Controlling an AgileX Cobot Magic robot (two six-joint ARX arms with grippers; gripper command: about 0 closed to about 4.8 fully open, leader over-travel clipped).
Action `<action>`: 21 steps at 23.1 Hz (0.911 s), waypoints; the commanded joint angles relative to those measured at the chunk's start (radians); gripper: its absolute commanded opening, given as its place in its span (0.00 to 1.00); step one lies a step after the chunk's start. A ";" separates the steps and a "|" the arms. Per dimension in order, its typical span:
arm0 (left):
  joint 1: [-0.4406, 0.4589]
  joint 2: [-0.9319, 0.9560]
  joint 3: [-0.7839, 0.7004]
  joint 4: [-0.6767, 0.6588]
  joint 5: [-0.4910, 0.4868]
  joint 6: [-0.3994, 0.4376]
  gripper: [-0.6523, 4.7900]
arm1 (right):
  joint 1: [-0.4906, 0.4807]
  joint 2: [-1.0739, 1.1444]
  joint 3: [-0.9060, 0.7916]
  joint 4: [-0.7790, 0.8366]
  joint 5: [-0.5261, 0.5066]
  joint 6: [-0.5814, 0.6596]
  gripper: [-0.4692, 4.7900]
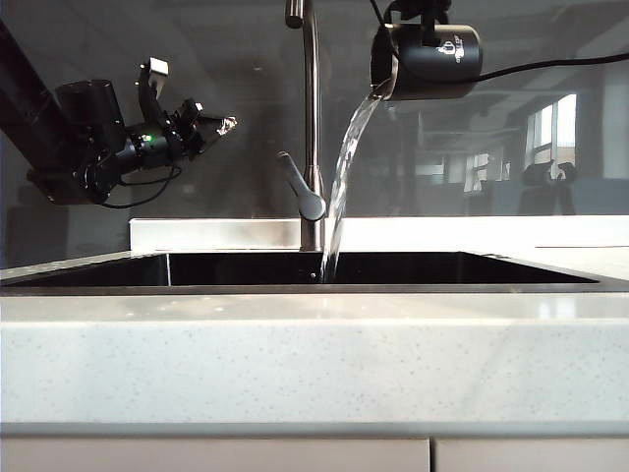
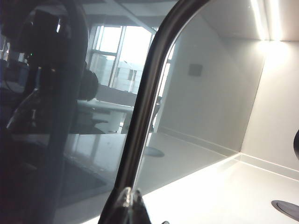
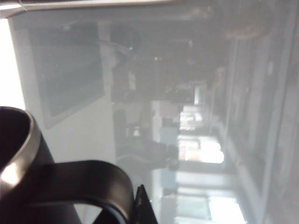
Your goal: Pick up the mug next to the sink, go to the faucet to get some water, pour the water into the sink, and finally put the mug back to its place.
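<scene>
The black mug [image 1: 432, 61] hangs on its side high at the right, its silver rim toward the faucet [image 1: 312, 118]. Water [image 1: 344, 177] arcs from the rim down into the black sink [image 1: 413, 267]. My right gripper [image 1: 423, 18] sits above the mug, shut on its handle [image 3: 93, 177]. In the right wrist view a dark fingertip [image 3: 140, 205] presses against the handle beside the mug's rim [image 3: 21, 154]. My left gripper [image 1: 224, 125] hovers shut and empty in the air left of the faucet. The left wrist view shows its fingertips [image 2: 132, 198] together before the curved spout [image 2: 149, 93].
The faucet's grey lever [image 1: 300, 187] sticks out to the left near its base. A low white ledge [image 1: 216, 234] runs behind the sink, under a dark glossy back wall. Speckled white counter [image 1: 314, 364] fronts the basin. A cable [image 1: 550, 64] trails right from the mug.
</scene>
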 commanded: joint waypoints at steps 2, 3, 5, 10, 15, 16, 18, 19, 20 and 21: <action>0.000 -0.007 0.002 -0.037 0.001 -0.003 0.11 | 0.008 -0.023 0.010 0.060 -0.002 -0.116 0.09; 0.000 -0.007 0.002 -0.053 0.001 -0.003 0.11 | 0.009 -0.023 0.010 0.064 -0.002 -0.126 0.09; 0.000 -0.007 0.002 -0.093 0.001 -0.003 0.11 | 0.012 -0.023 0.010 0.069 -0.002 -0.164 0.09; 0.000 -0.007 0.002 -0.216 0.001 -0.003 0.11 | 0.012 -0.023 0.010 0.069 -0.002 -0.249 0.09; 0.000 -0.007 0.002 -0.335 0.001 -0.003 0.11 | 0.012 -0.023 0.010 0.069 -0.005 -0.294 0.09; 0.000 -0.007 0.002 -0.346 0.001 -0.003 0.11 | 0.012 -0.023 0.010 0.069 -0.005 -0.294 0.09; 0.000 -0.007 0.002 -0.362 0.001 -0.003 0.11 | 0.015 -0.023 0.010 0.064 -0.005 -0.294 0.09; 0.000 -0.007 0.002 -0.365 0.001 -0.003 0.11 | 0.017 -0.023 0.010 0.061 -0.005 -0.293 0.09; 0.000 -0.007 0.002 -0.365 0.000 -0.003 0.11 | 0.017 -0.023 0.010 0.061 -0.004 -0.293 0.09; 0.000 -0.007 0.002 -0.365 0.001 -0.003 0.11 | 0.017 -0.023 0.010 0.060 -0.003 -0.283 0.09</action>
